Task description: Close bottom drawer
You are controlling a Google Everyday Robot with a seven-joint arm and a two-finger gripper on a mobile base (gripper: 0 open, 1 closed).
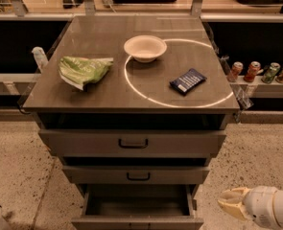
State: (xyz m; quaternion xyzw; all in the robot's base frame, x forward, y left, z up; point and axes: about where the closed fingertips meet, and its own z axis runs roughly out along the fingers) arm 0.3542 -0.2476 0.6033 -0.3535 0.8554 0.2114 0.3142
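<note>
Open bottom drawer [137, 206], gripper [226, 204] to its right.
You see the drawer pulled out below the worktop's [107, 96] front edge. The gripper hangs low beyond the front right corner, apart from the drawer; it is clenched.

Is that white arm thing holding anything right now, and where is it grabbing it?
Nothing is held. The gripper hangs right of the open bottom drawer, touching nothing.

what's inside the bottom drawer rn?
The bottom drawer is pulled out, and the tray floor that shows holds nothing. Its rear lies in shadow under the middle drawer, so it is unseen. The claw hovers to its right.
</note>
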